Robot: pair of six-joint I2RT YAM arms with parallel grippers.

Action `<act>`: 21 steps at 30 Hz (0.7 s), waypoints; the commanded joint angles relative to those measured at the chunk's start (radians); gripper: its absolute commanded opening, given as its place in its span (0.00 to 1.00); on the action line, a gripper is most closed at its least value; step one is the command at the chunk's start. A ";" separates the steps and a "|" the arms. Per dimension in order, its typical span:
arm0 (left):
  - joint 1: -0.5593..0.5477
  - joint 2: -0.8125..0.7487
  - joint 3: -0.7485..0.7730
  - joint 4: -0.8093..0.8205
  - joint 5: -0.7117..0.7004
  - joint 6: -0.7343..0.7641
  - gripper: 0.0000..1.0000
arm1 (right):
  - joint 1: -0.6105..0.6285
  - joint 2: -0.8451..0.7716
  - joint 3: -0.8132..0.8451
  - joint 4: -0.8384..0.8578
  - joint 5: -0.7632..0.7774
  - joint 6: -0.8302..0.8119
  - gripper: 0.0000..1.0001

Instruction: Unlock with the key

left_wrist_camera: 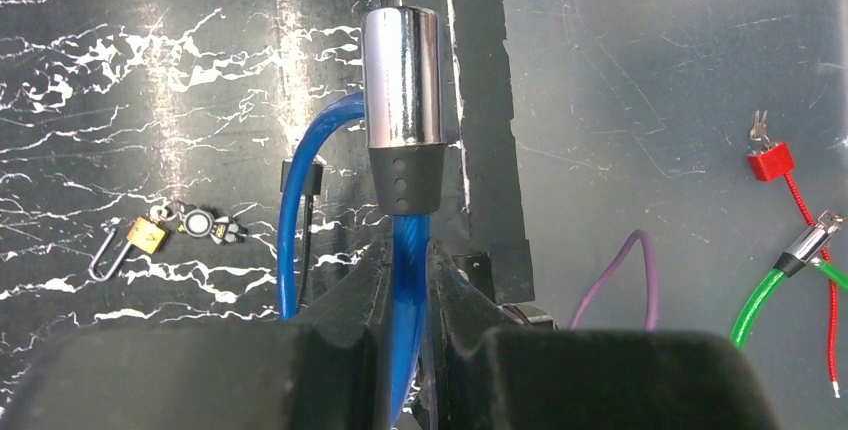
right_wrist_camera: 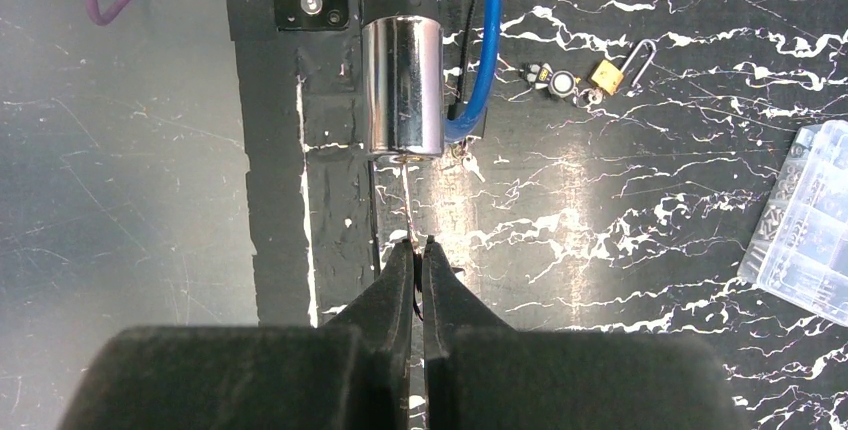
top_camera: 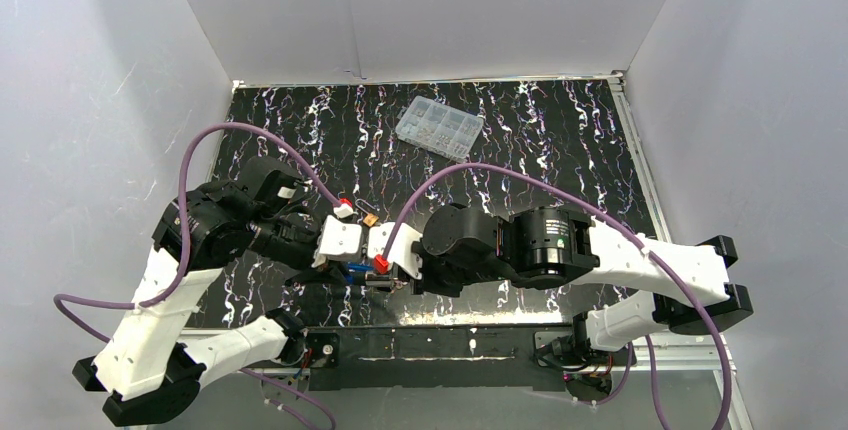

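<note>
**A:** Where is the lock at this moment?

**B:** The lock (right_wrist_camera: 402, 85), a chrome cylinder on a blue cable (left_wrist_camera: 288, 250), seems to be lifted a little above the counter (right_wrist_camera: 600, 210), near its front edge and between the two arms. The left gripper (left_wrist_camera: 405, 250) is closed narrow on the cable, just under the black collar of the cylinder. So it holds the lock by the cable and not by the metal.

**A:** And the key?

**B:** The right gripper (right_wrist_camera: 412, 247) is almost fully closed on the key (right_wrist_camera: 408, 200). Only the thin blade shows. It runs straight from the fingertips to the end face of the lock and meets it there. How deep it sits inside, the views do not tell.

**A:** So the step is to push it in and turn it?

**B:** It appears so. To do it well, the right arm should push along the axis of the cylinder, with the blade in one line with it. The blade looks thin, and a sideways load could probably bend it. The turn should then be a roll of the wrist about the blade only.

**A:** What could spoil it?

**B:** The cable is likely flexible, so the cylinder may swing or twist together with the key. The left arm should hold firm against the turn.

**A:** Is anything in the way?

**B:** No. A small padlock (right_wrist_camera: 607, 73) lies on the counter, well apart.
</note>
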 commanded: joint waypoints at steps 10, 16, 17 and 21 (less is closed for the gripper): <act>0.003 -0.001 0.007 0.013 0.036 -0.029 0.00 | -0.002 0.010 0.060 0.048 0.002 0.000 0.01; 0.002 -0.010 -0.003 0.006 0.037 -0.016 0.00 | -0.001 0.013 0.063 0.054 0.006 -0.008 0.01; 0.002 -0.009 -0.003 0.005 0.037 -0.017 0.00 | -0.002 0.017 0.064 0.050 0.007 -0.006 0.01; 0.003 -0.015 -0.008 -0.001 0.037 -0.015 0.00 | -0.003 0.006 0.052 0.056 0.033 -0.014 0.01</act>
